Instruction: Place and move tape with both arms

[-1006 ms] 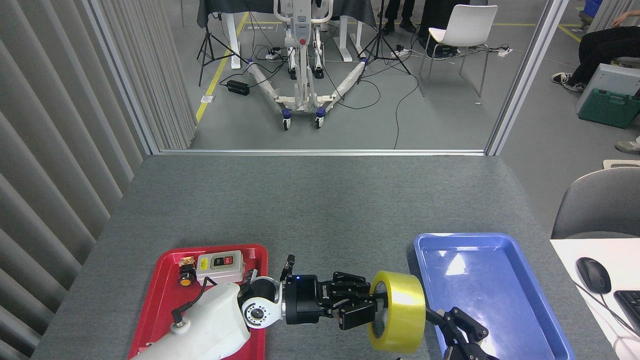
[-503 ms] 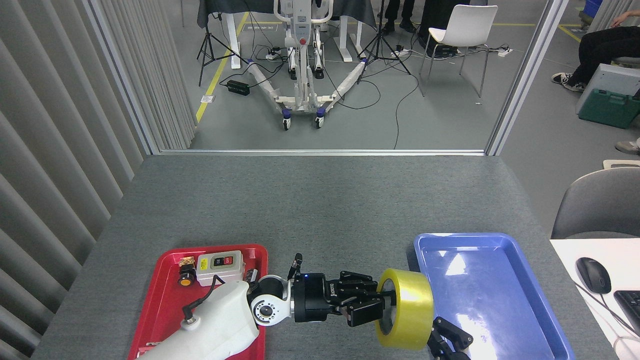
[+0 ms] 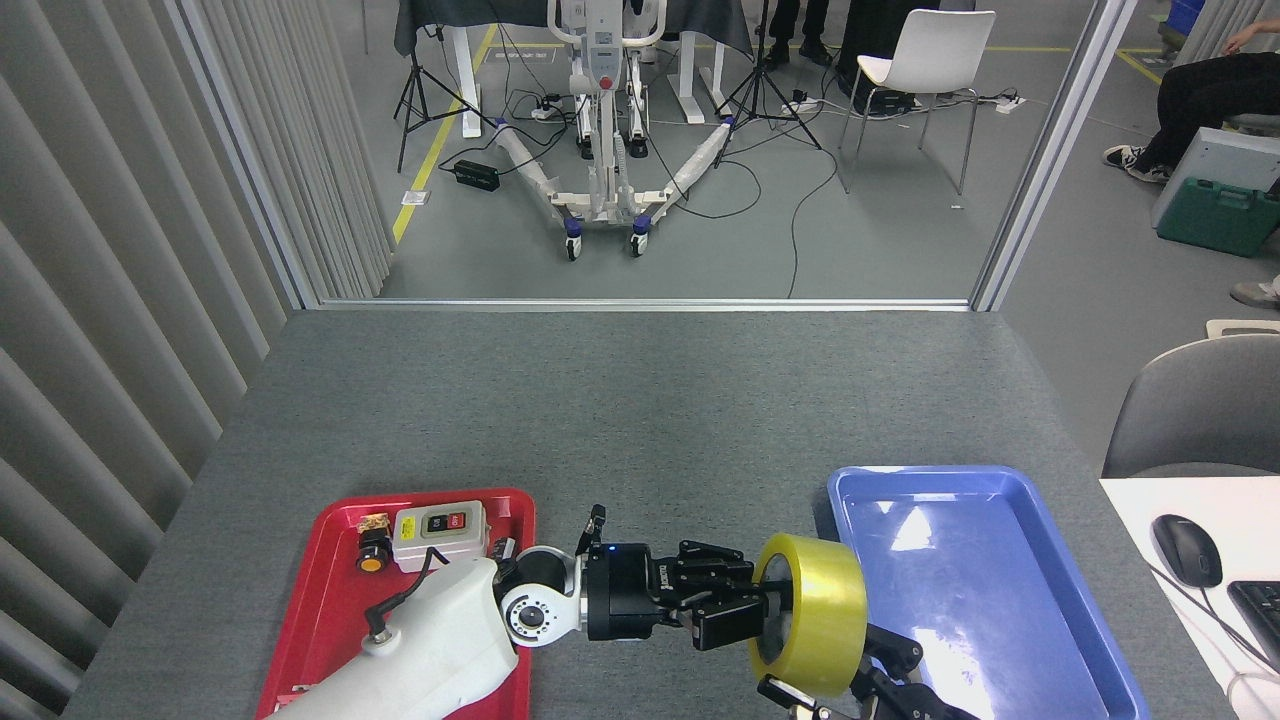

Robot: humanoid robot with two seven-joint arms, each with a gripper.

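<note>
Tape (image 3: 815, 612) hangs low in the frame beside the blue tray (image 3: 1000, 480), still on the left gripper (image 3: 745, 605), while the right gripper (image 3: 850, 690) closes on the roll from beneath; handover is under way

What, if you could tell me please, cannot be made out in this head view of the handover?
- Right gripper: mostly cut off by the bottom edge and hidden behind the yellow translucent tape roll; open or shut unclear.
- Left gripper fingertips: hidden inside the roll's core.
- Red plastic tray: its near part is covered by the white left arm.
</note>
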